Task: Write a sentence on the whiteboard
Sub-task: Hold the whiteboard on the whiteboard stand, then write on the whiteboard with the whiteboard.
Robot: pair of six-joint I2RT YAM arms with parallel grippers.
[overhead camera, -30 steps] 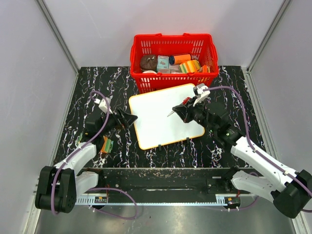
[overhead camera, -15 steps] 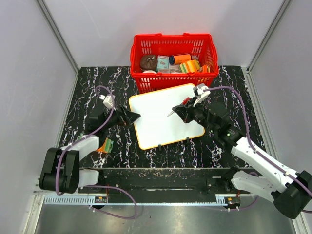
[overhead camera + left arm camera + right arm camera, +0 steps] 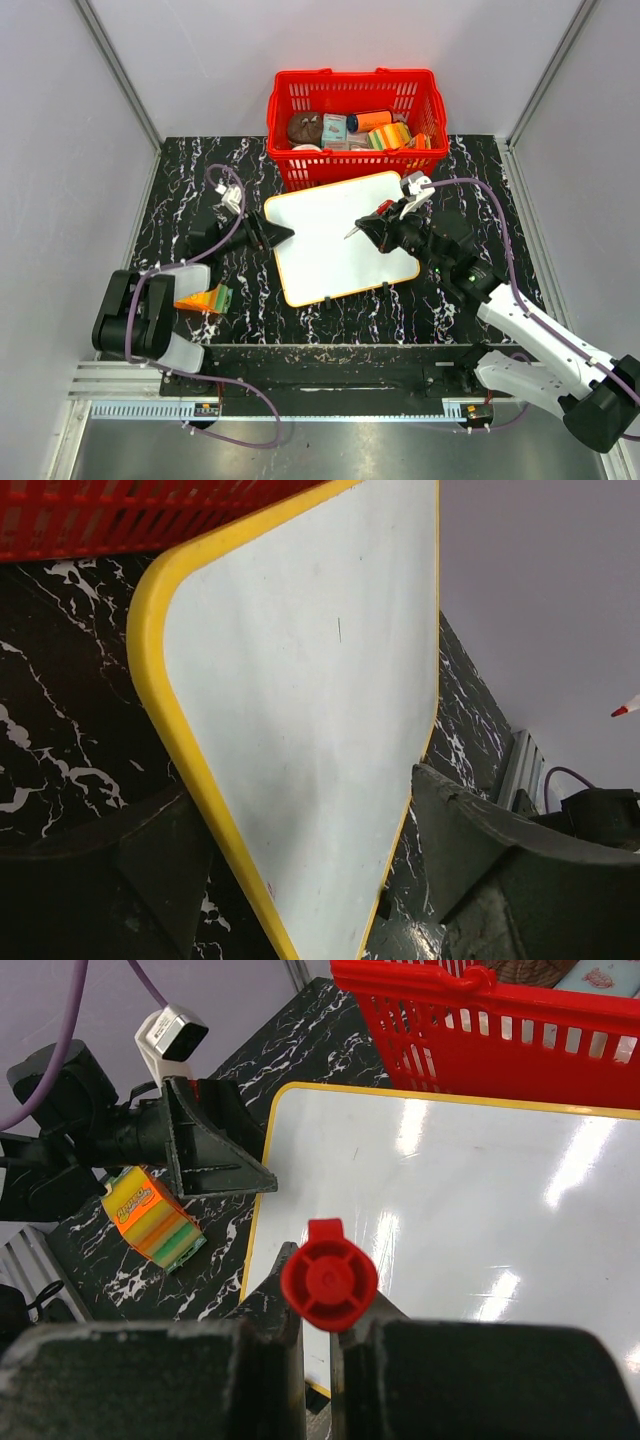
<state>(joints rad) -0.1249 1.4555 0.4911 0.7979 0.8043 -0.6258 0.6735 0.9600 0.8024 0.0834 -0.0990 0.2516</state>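
Starting nearest the bases, L side: spotting an orange-green pack [image 3: 203, 298] on the black marbled table [image 3: 480, 180], beside the L arm and apart from the board, prob. parked out of the writing area.

Moving up to the left gripper [image 3: 272, 233]: sits right at the L rim of the whiteboard [image 3: 320, 255], jaws parted and straddling the yellow edge, not clamped as far as the wrist view shows. Looks meant to brace the board vs. sliding under pen pressure.

Across to the right gripper [image 3: 326, 1310]: squeezed tight on a red marker [image 3: 328, 1280], back end toward the wrist cam, tip angled down over the board's middle. Hovering, not touching.

Finding the whiteboard propped up at a slant, skewed, just in front of the red basket [image 3: 355, 77]. Seeing no sentence on it yet; surface blank bar glare.

Judging: writing not begun. Next calls for a steady hold on the rim, then tip down toward the upper L, leaving room for the words.
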